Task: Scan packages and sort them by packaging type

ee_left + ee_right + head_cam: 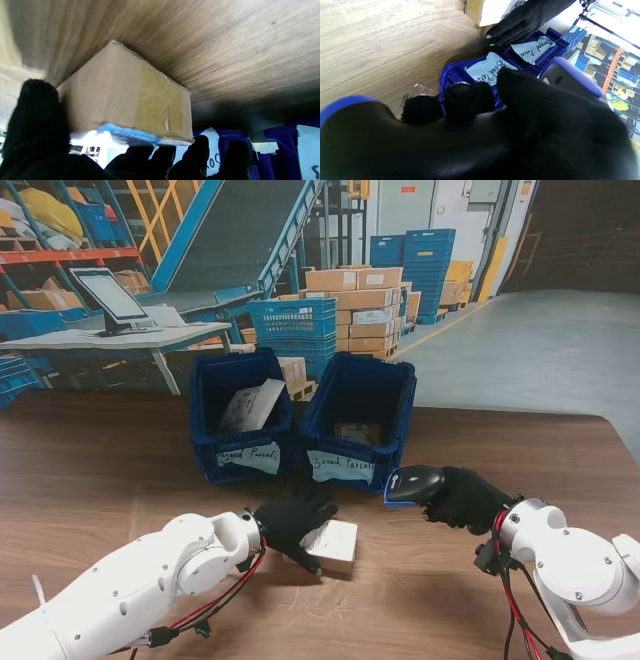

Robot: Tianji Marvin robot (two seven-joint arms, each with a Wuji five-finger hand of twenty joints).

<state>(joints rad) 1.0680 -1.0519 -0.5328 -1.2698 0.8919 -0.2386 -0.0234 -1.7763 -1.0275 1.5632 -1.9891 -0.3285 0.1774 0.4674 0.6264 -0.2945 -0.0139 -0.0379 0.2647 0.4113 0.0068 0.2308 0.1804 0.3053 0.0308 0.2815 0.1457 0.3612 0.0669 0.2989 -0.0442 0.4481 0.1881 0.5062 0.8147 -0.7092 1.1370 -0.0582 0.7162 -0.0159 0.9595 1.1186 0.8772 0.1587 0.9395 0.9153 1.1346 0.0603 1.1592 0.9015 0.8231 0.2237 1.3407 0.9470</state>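
Box (333, 542) between left hand (292, 521) fingers (197, 150).

Bins: two bins (241, 416) (358, 421) side by side, frame centre.
Box (333, 542): lower centre, before the bins.
Scanner (412, 483): right of box.

My arms are glossy white, rounded shells with small dark screw holes. Red and black cables run along each wrist. My left hand (292, 525) and right hand (468, 498) wear black knitted gloves covering all fingers.
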